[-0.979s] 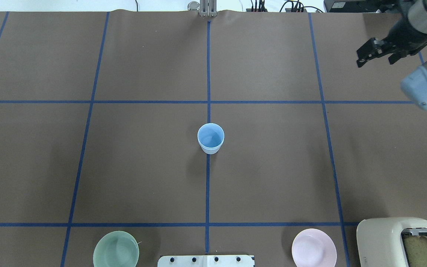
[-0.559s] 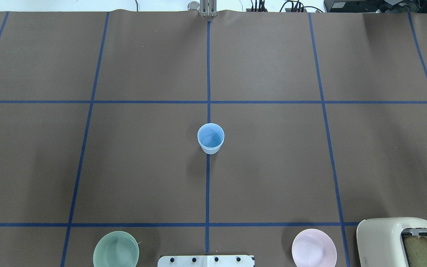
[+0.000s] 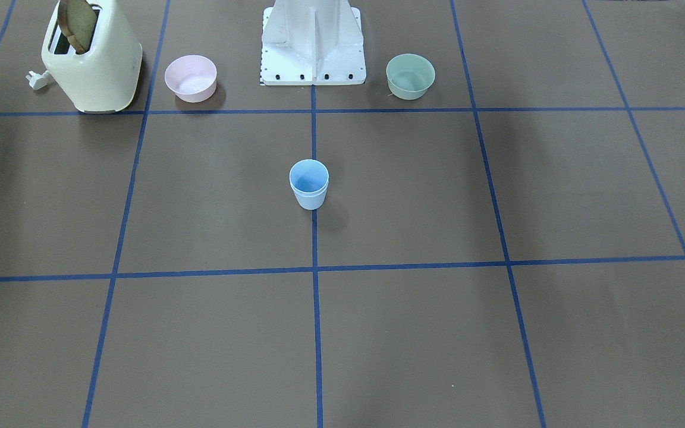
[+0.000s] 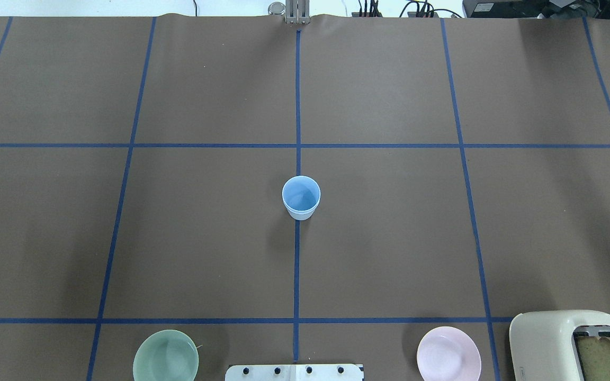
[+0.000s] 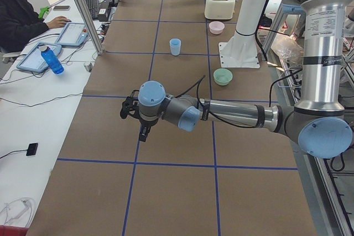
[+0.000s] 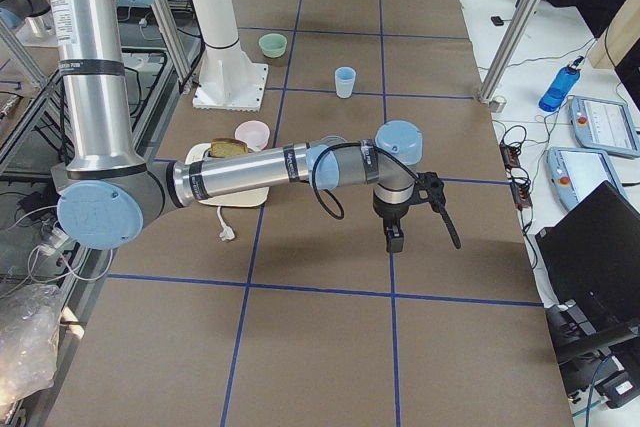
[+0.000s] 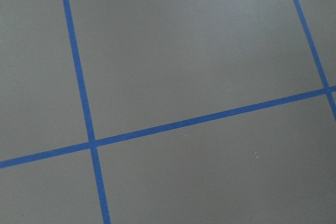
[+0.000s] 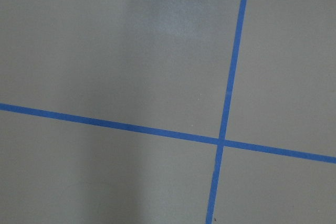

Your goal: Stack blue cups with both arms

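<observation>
Blue cups [image 4: 301,198] nested at the worktop [image 4: 389,238] centre, upright on the middle tape line.
Two pale rims show, one cup sitting inside the other. The left gripper [image 5: 134,121] and right gripper [image 6: 424,232] appear only in the side views, out towards 9 and 3 o'clock of the cups; how wide either stands I cannot tell.
</observation>
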`<control>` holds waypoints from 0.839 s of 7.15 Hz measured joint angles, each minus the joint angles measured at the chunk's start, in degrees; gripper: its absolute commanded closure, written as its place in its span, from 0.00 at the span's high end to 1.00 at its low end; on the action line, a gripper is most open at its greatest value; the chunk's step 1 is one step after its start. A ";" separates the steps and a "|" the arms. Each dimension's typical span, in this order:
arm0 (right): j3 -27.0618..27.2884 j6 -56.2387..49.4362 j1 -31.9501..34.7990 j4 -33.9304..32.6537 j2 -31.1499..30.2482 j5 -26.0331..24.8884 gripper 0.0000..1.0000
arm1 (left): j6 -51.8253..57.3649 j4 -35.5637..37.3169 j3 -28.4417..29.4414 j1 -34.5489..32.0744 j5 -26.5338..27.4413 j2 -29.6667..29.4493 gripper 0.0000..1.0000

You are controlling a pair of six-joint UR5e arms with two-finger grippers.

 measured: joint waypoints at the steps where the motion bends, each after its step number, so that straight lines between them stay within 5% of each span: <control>1: 0.05 0.28 0.06 -0.03 -0.28 0.05 1.00 | 0.01 0.01 -0.11 -0.21 0.00 0.22 0.97; 6: 0.15 0.32 0.09 0.14 0.25 0.09 1.00 | 0.01 0.05 -0.65 -0.37 0.00 0.66 0.98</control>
